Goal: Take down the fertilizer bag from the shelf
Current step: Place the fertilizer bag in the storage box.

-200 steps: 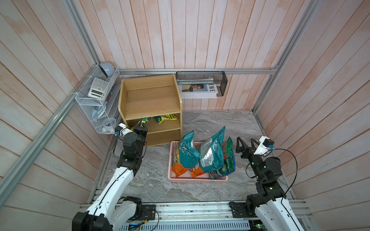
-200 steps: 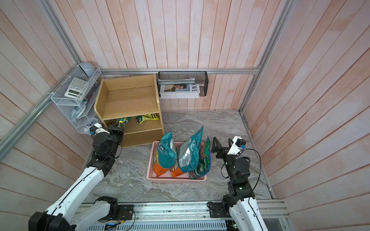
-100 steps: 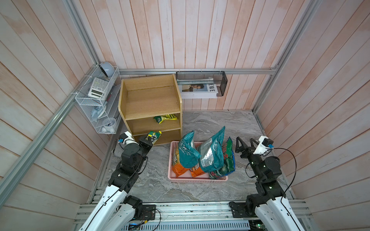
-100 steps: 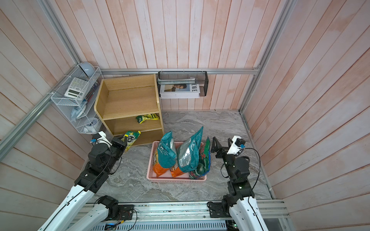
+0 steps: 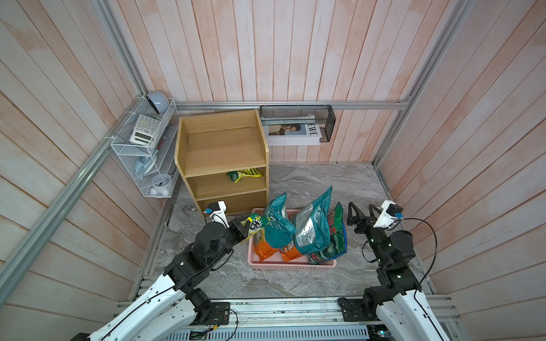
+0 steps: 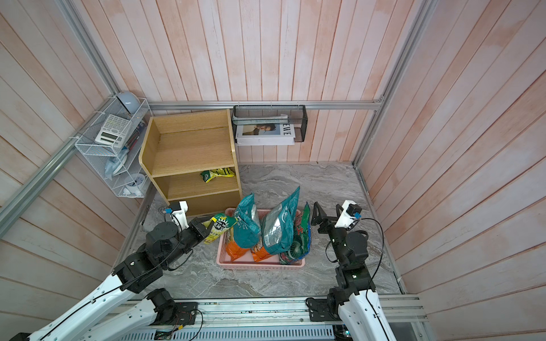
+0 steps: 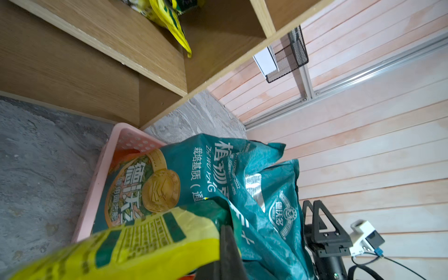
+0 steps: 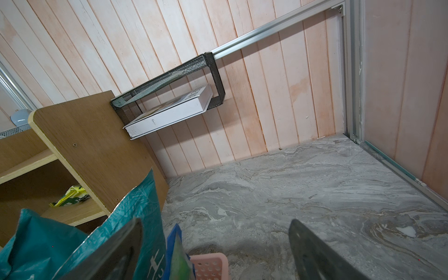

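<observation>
My left gripper (image 5: 243, 231) (image 6: 206, 228) is shut on a yellow-and-green fertilizer bag (image 5: 256, 225) (image 6: 221, 226), held off the floor at the left rim of the pink basket (image 5: 291, 263). In the left wrist view the bag (image 7: 145, 242) fills the near field, pinched against a dark finger (image 7: 229, 242). The light-wood shelf (image 5: 221, 147) (image 6: 192, 147) stands at the back left. A second yellow-green bag (image 5: 243, 175) (image 6: 217, 174) lies on its middle tier. My right gripper (image 5: 362, 214) (image 8: 215, 221) stands open and holds nothing, right of the basket.
Tall teal bags (image 5: 313, 230) and orange bags (image 5: 263, 251) stand in the pink basket (image 6: 260, 261). A white wire rack (image 5: 144, 153) hangs on the left wall. A black mesh basket with a book (image 5: 295, 133) hangs on the back wall. Marble floor (image 5: 325, 180) lies behind the basket.
My left arm has drawn back from the shelf's middle tier with the yellow-green bag and swung it right, to the pink basket's left rim. The right arm has not moved.
</observation>
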Robot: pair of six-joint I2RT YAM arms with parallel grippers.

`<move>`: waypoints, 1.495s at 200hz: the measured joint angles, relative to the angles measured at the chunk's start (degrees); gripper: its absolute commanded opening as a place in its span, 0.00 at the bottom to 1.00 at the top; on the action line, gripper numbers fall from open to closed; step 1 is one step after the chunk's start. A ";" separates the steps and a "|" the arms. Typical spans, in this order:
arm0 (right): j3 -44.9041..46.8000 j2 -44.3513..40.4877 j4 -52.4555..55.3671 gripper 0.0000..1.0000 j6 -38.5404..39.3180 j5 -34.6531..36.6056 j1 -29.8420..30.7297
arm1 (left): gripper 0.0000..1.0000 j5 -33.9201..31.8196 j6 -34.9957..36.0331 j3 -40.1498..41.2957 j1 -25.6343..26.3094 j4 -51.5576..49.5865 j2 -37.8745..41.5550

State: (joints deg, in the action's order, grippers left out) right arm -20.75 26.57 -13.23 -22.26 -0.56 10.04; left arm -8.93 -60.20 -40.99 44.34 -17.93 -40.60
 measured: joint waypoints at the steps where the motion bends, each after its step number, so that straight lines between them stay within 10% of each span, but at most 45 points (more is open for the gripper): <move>1: 0.00 0.00 -0.02 0.98 0.00 0.02 0.00 | 0.00 0.00 0.00 0.00 0.04 0.02 0.00; 116: 0.00 1.42 -0.42 0.98 0.02 -0.39 0.00 | 0.00 -0.94 -1.29 -1.97 17.25 3.74 -2.93; 299: -0.79 8.15 -1.73 0.98 1.62 4.55 0.00 | 0.00 -5.68 -5.79 5.57 29.11 12.74 -5.51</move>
State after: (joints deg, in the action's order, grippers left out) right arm -21.54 34.72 -14.96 -20.64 3.99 10.04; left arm -14.61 -66.00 -35.42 73.45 -5.19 -46.11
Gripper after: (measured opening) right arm 0.981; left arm 0.041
